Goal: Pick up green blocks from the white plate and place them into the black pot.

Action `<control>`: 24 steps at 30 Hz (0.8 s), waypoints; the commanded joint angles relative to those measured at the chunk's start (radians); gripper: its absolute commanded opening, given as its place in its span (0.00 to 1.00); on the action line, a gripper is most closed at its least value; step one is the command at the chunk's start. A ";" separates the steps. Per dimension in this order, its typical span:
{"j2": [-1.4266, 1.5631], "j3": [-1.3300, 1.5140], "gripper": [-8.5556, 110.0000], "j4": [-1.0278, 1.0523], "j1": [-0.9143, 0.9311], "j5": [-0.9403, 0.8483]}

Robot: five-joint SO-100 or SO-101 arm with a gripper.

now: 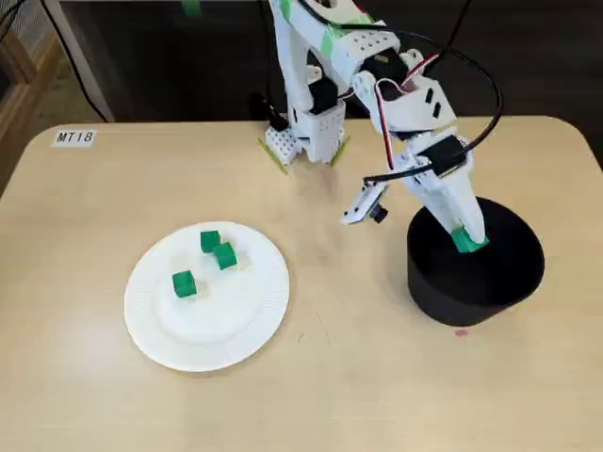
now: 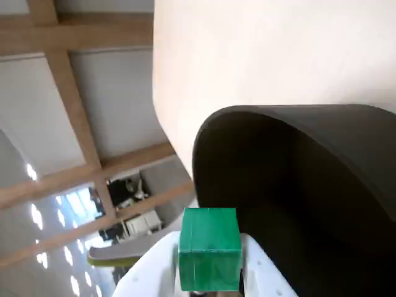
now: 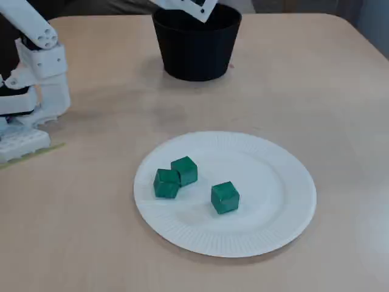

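The gripper [image 1: 468,241] hangs over the mouth of the black pot [image 1: 443,287]; its fingers are closed tight on a green block [image 2: 210,253]. Three other green blocks [image 3: 225,197] lie on the white plate [image 3: 279,207], well apart from the pot; two sit side by side.

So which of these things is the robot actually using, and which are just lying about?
In the job: gripper, shut on a green block above the black pot; three more green blocks on the white plate.

Lying about: MT18 label on the table; tiny pink speck beside the pot.
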 commanded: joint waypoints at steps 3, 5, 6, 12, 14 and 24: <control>0.087 0.009 0.30 0.054 -0.006 -0.035; 0.106 0.008 0.30 0.084 0.006 -0.046; 0.114 0.008 0.30 0.094 0.012 -0.049; 0.124 -0.003 0.14 0.110 0.052 -0.046; 0.130 -0.021 0.05 0.143 0.084 -0.043; 0.031 -0.199 0.05 0.387 0.489 0.112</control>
